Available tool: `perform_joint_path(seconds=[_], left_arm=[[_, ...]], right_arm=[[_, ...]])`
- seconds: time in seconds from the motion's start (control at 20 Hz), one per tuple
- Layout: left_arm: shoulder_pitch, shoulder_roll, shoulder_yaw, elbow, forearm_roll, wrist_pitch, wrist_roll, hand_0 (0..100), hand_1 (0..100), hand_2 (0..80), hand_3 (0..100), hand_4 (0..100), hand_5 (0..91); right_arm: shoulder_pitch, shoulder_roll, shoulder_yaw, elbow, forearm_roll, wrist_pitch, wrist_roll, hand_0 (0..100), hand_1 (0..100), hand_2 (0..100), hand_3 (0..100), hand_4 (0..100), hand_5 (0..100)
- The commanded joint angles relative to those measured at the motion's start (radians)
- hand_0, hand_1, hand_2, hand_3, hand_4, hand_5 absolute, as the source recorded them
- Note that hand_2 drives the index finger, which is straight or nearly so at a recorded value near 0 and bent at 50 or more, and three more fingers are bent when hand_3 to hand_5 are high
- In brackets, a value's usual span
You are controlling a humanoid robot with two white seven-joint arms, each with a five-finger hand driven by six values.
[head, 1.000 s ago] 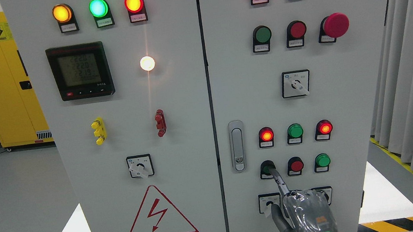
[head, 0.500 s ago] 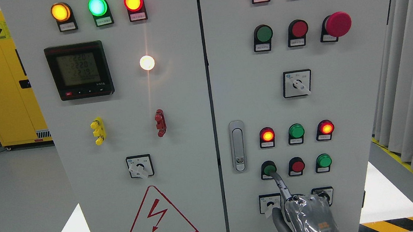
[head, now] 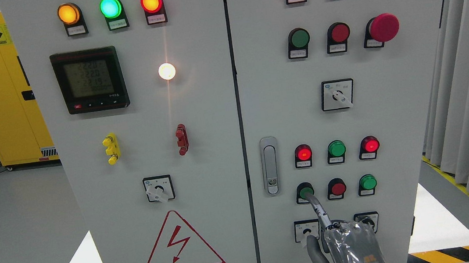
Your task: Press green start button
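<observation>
Head view: the right hand rises from the bottom edge at about 5 o'clock, wrapped in clear plastic. One of its fingers is extended straight, the tip touching the green start button; the others are curled. That button sits on the right cabinet door, lower row, at 9 o'clock of the red button.

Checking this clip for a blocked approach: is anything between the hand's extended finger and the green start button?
Nothing visible. The right hand rises from the bottom edge with one finger extended, its tip at the lower edge of the green button, leftmost in its row. The red button beside it lies off the path.
</observation>
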Motion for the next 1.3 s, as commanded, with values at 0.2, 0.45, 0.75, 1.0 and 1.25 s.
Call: perform_joint_path(seconds=[0.2, 0.45, 0.75, 1.0, 1.25], left_arm=[[0.000, 0.000, 0.000, 0.000, 0.000, 0.000, 0.000, 12, 56, 0.0, 0, 0, 0.0], [0.000, 0.000, 0.000, 0.000, 0.000, 0.000, 0.000, 12, 56, 0.0, 0, 0, 0.0], [0.000, 0.000, 0.000, 0.000, 0.000, 0.000, 0.000, 12, 56, 0.0, 0, 0, 0.0], [0.000, 0.000, 0.000, -0.001, 0.000, 0.000, 0.000, 12, 56, 0.0, 0, 0, 0.0], [0.000, 0.000, 0.000, 0.000, 0.000, 0.000, 0.000, 12, 56, 0.0, 0, 0, 0.0]], right_arm=[[0.044, -0.003, 0.083, -0.107, -0.685, -0.047, 0.071, 74, 81, 2, 26, 28, 30], [0.137, -0.003, 0.104, -0.150, -0.808, -0.066, 0.080, 69, 68, 0, 8, 11, 10], [0.217, -0.001, 0.118, -0.150, -0.822, -0.115, 0.091, 47, 52, 0, 3, 4, 1], [0.243, 0.000, 0.121, -0.147, -0.824, -0.118, 0.091, 36, 50, 0, 2, 2, 0], [0.251, 0.002, 0.119, -0.147, -0.824, -0.120, 0.088, 35, 50, 0, 1, 3, 0]])
